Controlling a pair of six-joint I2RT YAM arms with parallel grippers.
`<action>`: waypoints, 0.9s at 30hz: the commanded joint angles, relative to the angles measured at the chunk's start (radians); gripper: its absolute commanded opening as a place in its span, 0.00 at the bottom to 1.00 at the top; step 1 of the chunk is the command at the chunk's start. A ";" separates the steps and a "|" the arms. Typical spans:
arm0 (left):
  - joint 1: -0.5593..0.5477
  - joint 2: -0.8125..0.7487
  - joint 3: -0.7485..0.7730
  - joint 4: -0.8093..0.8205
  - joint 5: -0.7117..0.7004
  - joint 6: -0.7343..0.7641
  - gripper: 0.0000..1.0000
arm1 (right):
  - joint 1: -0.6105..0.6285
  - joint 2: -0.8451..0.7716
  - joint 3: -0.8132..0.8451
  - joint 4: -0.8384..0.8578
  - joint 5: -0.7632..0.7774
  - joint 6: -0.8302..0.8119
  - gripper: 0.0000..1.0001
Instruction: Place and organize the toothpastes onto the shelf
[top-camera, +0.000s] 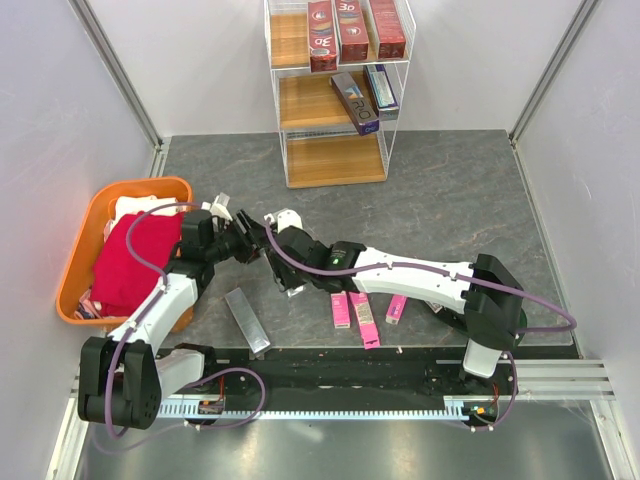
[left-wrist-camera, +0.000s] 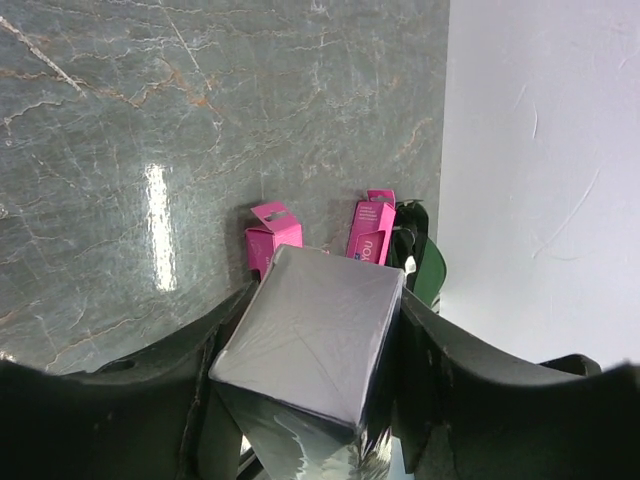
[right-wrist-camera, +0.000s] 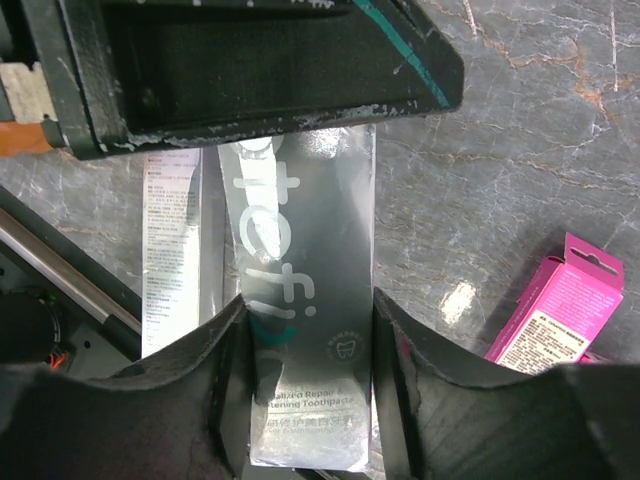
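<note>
Silver box (right-wrist-camera: 300, 220) aloft, centre-left of overhead view: right gripper (right-wrist-camera: 307, 310), left gripper (left-wrist-camera: 320, 305) both pinching it. Likely handover toward shelf (top-camera: 335, 160).

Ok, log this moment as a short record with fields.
left gripper: closed on silver box
right gripper: closed on the same box
shelf top tier: three red boxes
shelf middle tier: purple box, pale box
table: second silver box, three pink boxes
tub: red cloth
</note>
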 joint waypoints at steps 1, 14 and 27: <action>0.002 -0.008 -0.002 0.046 -0.006 -0.016 0.26 | -0.029 -0.061 0.017 0.019 0.043 0.010 0.57; 0.022 0.021 0.027 0.100 0.034 -0.049 0.12 | -0.122 -0.192 -0.109 0.148 -0.105 0.050 0.90; 0.109 0.040 0.017 0.371 0.198 -0.230 0.11 | -0.351 -0.381 -0.407 0.462 -0.516 0.220 0.98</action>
